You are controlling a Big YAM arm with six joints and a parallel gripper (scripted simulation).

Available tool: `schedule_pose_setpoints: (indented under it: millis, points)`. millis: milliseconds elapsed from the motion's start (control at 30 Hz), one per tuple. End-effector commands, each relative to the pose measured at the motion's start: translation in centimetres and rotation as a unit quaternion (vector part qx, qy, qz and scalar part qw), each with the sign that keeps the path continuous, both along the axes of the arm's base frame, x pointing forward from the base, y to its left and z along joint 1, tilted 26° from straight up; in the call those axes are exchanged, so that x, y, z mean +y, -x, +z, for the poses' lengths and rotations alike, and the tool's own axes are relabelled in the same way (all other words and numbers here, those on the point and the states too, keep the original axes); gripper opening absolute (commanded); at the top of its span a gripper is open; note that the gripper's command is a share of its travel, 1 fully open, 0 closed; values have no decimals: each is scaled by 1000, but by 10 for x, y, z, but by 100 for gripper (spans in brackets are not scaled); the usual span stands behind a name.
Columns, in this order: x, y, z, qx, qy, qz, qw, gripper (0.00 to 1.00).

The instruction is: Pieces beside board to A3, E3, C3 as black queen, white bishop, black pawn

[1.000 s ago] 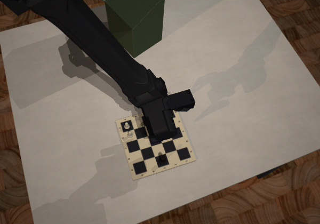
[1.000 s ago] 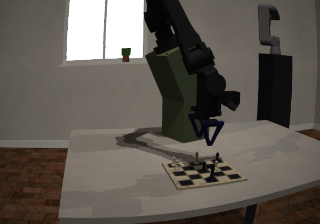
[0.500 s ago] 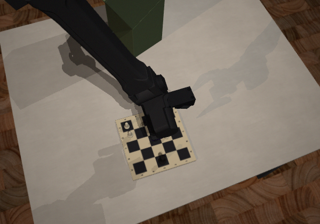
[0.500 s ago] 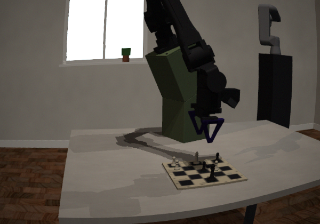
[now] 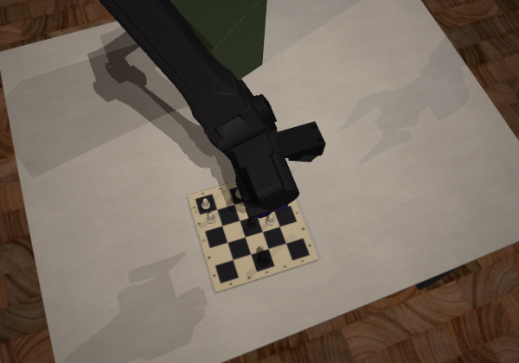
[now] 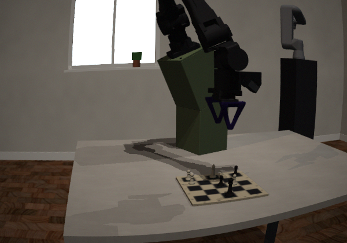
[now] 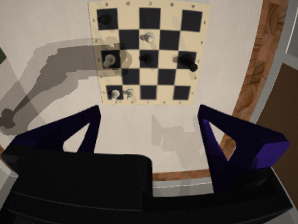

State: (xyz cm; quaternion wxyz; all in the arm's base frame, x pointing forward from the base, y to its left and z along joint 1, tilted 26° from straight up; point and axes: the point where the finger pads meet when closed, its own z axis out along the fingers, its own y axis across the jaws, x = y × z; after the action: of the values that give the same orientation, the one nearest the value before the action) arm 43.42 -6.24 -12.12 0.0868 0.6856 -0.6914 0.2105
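Observation:
The small chessboard (image 5: 281, 254) (image 6: 199, 203) (image 7: 193, 39) lies on the table in front of the arm's base. The tall black queen (image 5: 262, 257) (image 6: 230, 186) (image 7: 192, 63) stands upright near the board's front edge. The black pawn (image 5: 251, 224) (image 6: 221, 180) (image 7: 148, 58) stands upright in the middle. The white bishop (image 5: 237, 194) (image 6: 213, 170) (image 7: 109, 59) stands in shadow at the back edge, partly hidden by the wrist in the top view. My gripper (image 6: 225, 124) (image 7: 149, 110) is open and empty, high above the board's back edge.
Two white pawns (image 5: 206, 203) (image 5: 210, 217) stand at the board's left corner. Another white piece (image 5: 270, 219) and a black piece (image 6: 235, 169) stand near the back right. The green arm base (image 6: 196, 104) rises behind the board.

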Motion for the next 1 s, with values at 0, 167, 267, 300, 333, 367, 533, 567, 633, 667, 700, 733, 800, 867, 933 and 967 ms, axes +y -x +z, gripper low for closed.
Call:
schedule_pose_setpoints:
  millis: [0,167,267,300,333,367,533,567,633,667,700,733,800,867,933,967]
  points:
    - [11,1,16,-5,-2,-2,1000,100]
    - [8,-3,23,-10,-2,-8,1000,100]
    - [7,2,15,0,-2,-9,1000,100]
    - [7,2,15,0,-2,-9,1000,100]
    - [7,1,15,-1,-2,-9,1000,100]
    - [7,1,15,-1,-2,-9,1000,100]
    - [7,1,15,-2,-2,-8,1000,100]
    - [7,1,15,-2,-2,-8,1000,100]
    - [7,1,15,-2,-2,-8,1000,100]
    - [7,1,15,-2,-2,-8,1000,100]
    - [7,1,15,-2,-2,-8,1000,100]
    - [7,1,15,-2,-2,-8,1000,100]
    - [7,1,15,-2,-2,-8,1000,100]
    - [7,1,15,-2,-2,-8,1000,100]
    - [7,1,15,-2,-2,-8,1000,100]
    - [7,1,15,-2,-2,-8,1000,100]
